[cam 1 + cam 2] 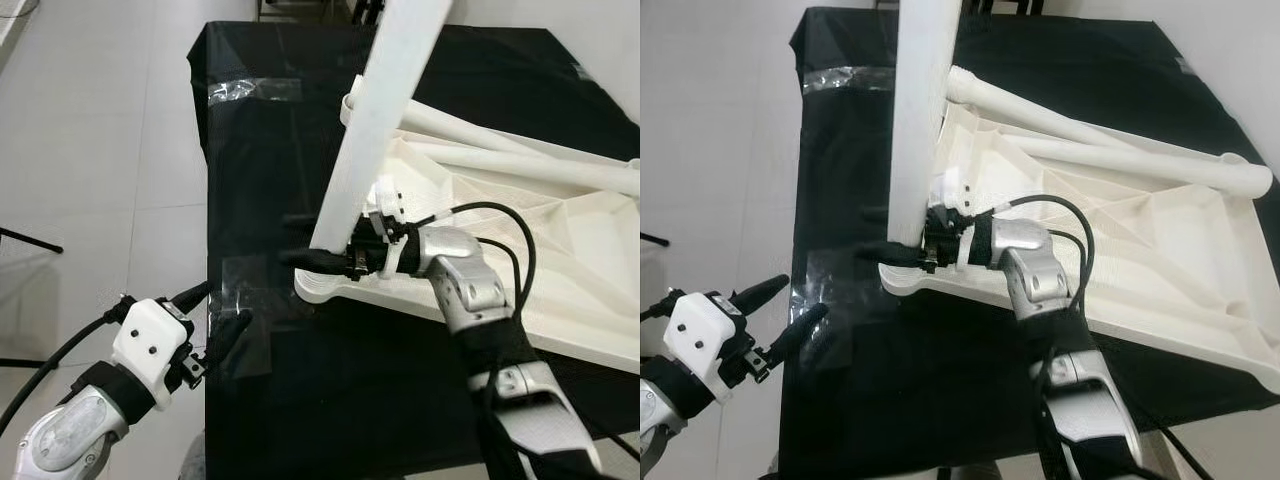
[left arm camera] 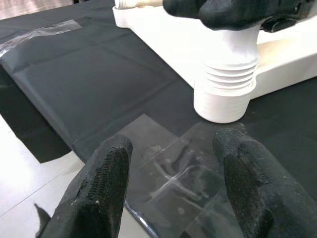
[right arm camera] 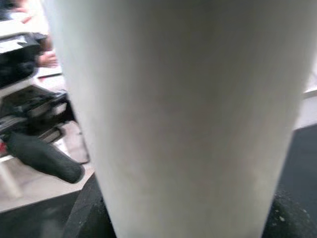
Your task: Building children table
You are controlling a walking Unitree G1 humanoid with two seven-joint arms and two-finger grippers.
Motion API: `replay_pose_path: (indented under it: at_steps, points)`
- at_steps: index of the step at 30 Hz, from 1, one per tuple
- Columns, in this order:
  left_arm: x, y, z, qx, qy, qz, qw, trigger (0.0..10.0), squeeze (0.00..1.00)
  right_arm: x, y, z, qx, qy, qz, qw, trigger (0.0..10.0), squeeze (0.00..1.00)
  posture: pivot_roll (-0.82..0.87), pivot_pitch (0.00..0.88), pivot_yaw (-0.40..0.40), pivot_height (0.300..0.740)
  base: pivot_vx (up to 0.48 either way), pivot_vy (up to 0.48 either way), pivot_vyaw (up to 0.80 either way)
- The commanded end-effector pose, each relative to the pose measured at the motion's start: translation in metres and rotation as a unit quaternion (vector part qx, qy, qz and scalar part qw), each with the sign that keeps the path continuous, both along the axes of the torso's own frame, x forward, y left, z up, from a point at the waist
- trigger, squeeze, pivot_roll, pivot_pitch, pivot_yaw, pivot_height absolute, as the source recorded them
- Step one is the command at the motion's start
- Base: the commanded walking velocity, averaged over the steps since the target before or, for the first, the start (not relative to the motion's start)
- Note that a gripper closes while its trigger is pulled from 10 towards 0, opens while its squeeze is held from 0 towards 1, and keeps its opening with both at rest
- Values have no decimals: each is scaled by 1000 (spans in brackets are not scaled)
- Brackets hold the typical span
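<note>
White plastic makes up every piece on the black cloth (image 1: pixel 260 400). From the left eye, the tabletop (image 1: pixel 560 260) lies upside down with its ribbed underside up, and one leg (image 1: pixel 375 110) stands in its near-left corner, leaning a little toward the camera's right as it rises. The right gripper (image 1: pixel 325 258) is clamped on that leg just above the socket. Two more legs (image 1: pixel 520 165) lie flat on the tabletop, long axes running left to right. The left gripper (image 1: pixel 215 315) hangs off the cloth's left edge, jaws apart, holding nothing.

From the right eye, the standing leg (image 1: pixel 920 100) looks nearly upright, its long axis pointing up out of the corner, foot end beyond the frame. It looks like a hollow moulded tube: light, stiff and smooth, so likely to slip or turn in the fingers. A low hold near the socket, as now, seems best for twisting or pressing it home; a high hold would lever the joint.

From the left wrist, the two black fingers (image 2: pixel 99 193) spread wide over a taped patch (image 2: pixel 168 173) of cloth. Beyond them the leg's ridged end (image 2: pixel 225 84) sits in the tabletop's corner socket (image 2: pixel 220 106), with the right gripper's fingers closed above it.

From the right wrist, the leg (image 3: pixel 178 114) stands close between the closed-in fingers. The left gripper's fingertip (image 3: pixel 44 158) shows beside it.
</note>
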State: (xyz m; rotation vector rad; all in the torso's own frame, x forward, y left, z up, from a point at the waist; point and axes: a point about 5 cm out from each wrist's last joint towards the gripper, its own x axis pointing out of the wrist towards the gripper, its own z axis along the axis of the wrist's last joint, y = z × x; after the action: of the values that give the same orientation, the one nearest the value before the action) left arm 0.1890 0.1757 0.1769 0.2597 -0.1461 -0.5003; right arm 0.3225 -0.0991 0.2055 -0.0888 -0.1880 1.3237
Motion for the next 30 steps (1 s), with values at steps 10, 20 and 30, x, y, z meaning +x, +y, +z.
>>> replay_pose_path:
  at_steps: [10, 20, 30]
  points:
    - [5, 4, 0, -3, 5, -10, 1000, 10000, 0, -52, -4, -53, -21, 76, -408, 910, 0, 0, 155, 310, -140, 740, 0, 0, 0]
    - [11, 5, 0, -1, 3, -14, 1000, 10000, 0, -35, -4, -39, -7, 61, -360, 931, 10000, 1000, 165, 295, -154, 740, 0, 0, 0]
    - [14, 3, -3, -3, 8, -20, 1000, 10000, 0, -20, 3, -2, -14, 10, -82, 996, 10000, 0, 206, 265, -144, 740, 0, 0, 0]
